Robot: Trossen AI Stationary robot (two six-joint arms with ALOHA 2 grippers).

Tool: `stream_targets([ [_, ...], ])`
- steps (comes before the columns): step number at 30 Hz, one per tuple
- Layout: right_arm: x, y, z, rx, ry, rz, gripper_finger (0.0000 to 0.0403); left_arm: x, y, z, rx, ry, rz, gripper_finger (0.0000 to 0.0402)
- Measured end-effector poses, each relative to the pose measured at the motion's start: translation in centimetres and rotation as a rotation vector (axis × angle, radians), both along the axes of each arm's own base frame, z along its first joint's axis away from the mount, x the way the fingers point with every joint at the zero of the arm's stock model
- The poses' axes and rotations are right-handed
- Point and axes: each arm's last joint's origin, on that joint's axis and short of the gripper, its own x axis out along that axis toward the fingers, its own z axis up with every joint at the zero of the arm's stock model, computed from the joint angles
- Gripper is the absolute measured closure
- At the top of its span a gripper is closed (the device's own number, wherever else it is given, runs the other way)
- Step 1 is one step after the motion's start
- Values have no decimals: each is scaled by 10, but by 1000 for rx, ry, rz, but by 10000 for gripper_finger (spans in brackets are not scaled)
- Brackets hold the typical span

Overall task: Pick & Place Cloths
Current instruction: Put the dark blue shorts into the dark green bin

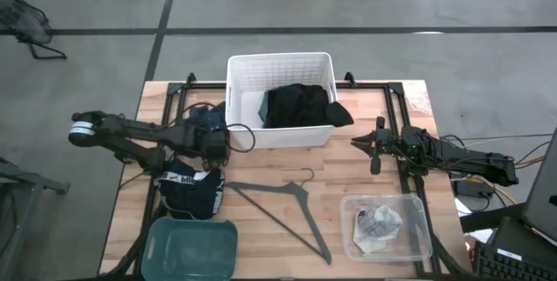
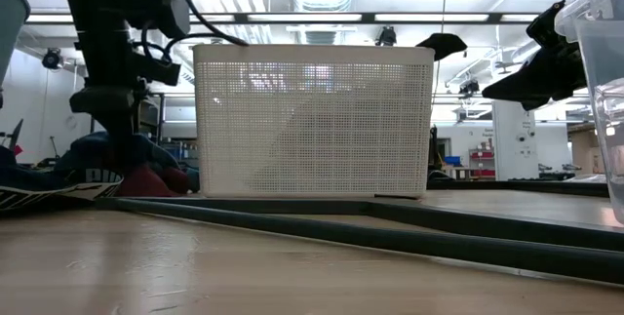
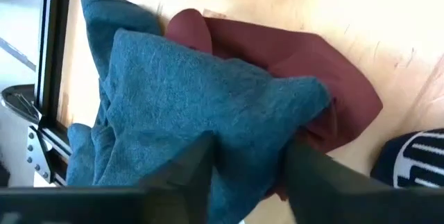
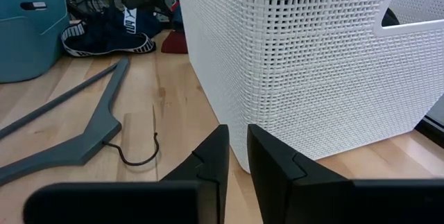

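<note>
Left gripper (image 3: 243, 175): lowered onto the cloth pile at the desk's left side; its two dark fingers (image 3: 191, 172) are spread and set down on either side of a fold of the teal cloth, pressed into it; whether the fold is already pinched cannot be told.
Teal cloth (image 3: 180, 106): lying bunched directly between and ahead of the left gripper's fingers, on top of the maroon cloth.
Maroon cloth (image 3: 312, 64): lying crumpled on the desk beneath the teal cloth, showing past the left gripper's fingertips.
Navy cloth with white print (image 1: 193, 192): found on the desk just beside the left gripper, a little apart from the pile.
Black cloth (image 1: 300, 104): seen inside the white basket (image 1: 252, 72), between the two grippers, draped partly over the basket's rim on the side nearer the right gripper.
Right gripper (image 4: 236, 156): held above the desk near the basket's wall, fingers drawn almost together with a narrow gap, nothing between them.
Grey hanger (image 1: 287, 207): lying flat on the desk, off to one side of the right gripper.
Clear box (image 1: 387, 224): placed near the right gripper, crumpled pale pieces noted inside.
Teal bin (image 1: 191, 248): placed at the desk's edge, near the left gripper.
</note>
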Motion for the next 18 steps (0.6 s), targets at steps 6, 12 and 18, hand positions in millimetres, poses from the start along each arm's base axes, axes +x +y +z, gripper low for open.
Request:
stream_targets([
  [6, 0, 0, 0, 0, 0, -1, 330, 1, 1, 0, -6, 14, -10, 385],
  [12, 0, 0, 0, 0, 0, -1, 309, -4, 1, 20, -11, 57, 15, 393],
  [18, 0, 0, 0, 0, 0, 0, 292, -18, 1, 66, 69, 74, 104, 394],
])
